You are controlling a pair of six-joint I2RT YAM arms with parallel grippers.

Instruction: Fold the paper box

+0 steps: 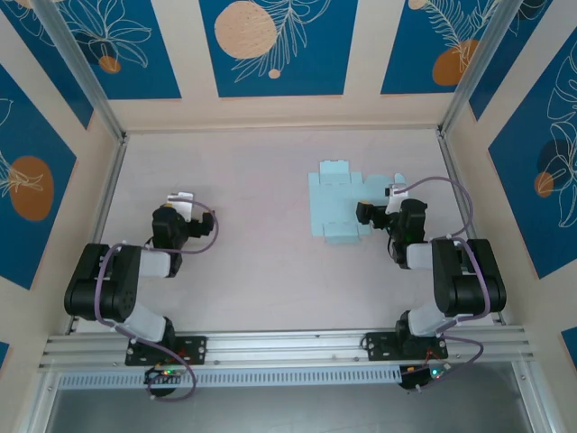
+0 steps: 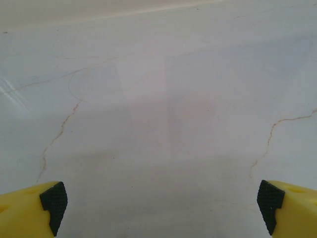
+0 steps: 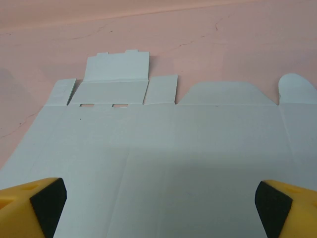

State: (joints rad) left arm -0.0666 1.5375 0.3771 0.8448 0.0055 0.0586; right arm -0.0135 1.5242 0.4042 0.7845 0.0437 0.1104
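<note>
Paper box lies flat and unfolded on the bench, right of centre, flaps spread. Right pincer stands released over the sheet's right edge, grasping nothing. Left pincer stands released over bare bench near the left edge, well apart from the sheet. Blue patterned wall panels enclose the bench.

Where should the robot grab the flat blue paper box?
Probably the tabbed flap of the paper box, reached by the right end effector, which hovers open over it. The box lies flat and unfolded, and that flap sticks out past its edge, so fingers could pinch it.
</note>
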